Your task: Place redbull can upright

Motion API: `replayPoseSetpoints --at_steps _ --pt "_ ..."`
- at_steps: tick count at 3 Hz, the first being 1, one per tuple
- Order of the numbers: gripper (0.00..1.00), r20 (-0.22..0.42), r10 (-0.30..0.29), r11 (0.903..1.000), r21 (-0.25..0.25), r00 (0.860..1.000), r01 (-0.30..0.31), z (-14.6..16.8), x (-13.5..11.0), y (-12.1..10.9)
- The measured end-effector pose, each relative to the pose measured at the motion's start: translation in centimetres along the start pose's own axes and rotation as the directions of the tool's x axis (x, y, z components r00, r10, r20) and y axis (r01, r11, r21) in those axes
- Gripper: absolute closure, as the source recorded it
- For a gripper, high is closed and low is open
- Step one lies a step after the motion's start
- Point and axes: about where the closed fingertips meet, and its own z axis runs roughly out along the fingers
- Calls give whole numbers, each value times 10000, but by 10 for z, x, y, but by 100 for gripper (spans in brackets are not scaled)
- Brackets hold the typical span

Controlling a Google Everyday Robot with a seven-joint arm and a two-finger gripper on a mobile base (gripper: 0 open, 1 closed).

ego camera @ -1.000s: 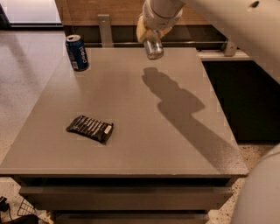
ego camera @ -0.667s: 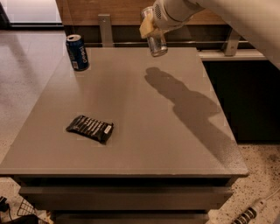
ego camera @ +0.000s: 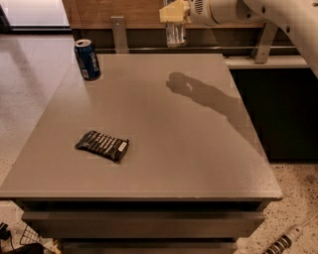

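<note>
The redbull can [ego camera: 176, 34], slim and silver, hangs about upright in my gripper [ego camera: 175, 21] at the top of the camera view. The gripper's yellowish fingers [ego camera: 171, 12] are shut on the can's upper part. The can is in the air above the far edge of the grey table [ego camera: 198, 163], not touching it. Its shadow falls on the tabletop to the right of the middle. The white arm reaches in from the upper right.
A wider blue Pepsi can [ego camera: 87, 59] stands upright at the table's far left corner. A dark snack packet [ego camera: 102, 145] lies at the front left. A metal rail with posts [ego camera: 118, 32] runs behind the table. A dark cabinet [ego camera: 278, 109] stands to the right.
The gripper has lifted the can a little higher, and the can has turned from tilted to about upright. The arm now comes in level from the right.
</note>
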Motion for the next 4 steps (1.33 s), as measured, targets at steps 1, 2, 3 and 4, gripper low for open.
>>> replayPoseSetpoints --at_steps 1,2,3,4 --pt "100 478 -596 9866 -1491 9971 661 11 1 20" --pt "100 980 -1706 9552 -2279 9805 1890 15 13 37" --pt "100 1545 -2699 9120 -2755 9504 3038 28 41 50" --pt "100 2191 -3632 8567 -3036 9056 4170 41 60 63"
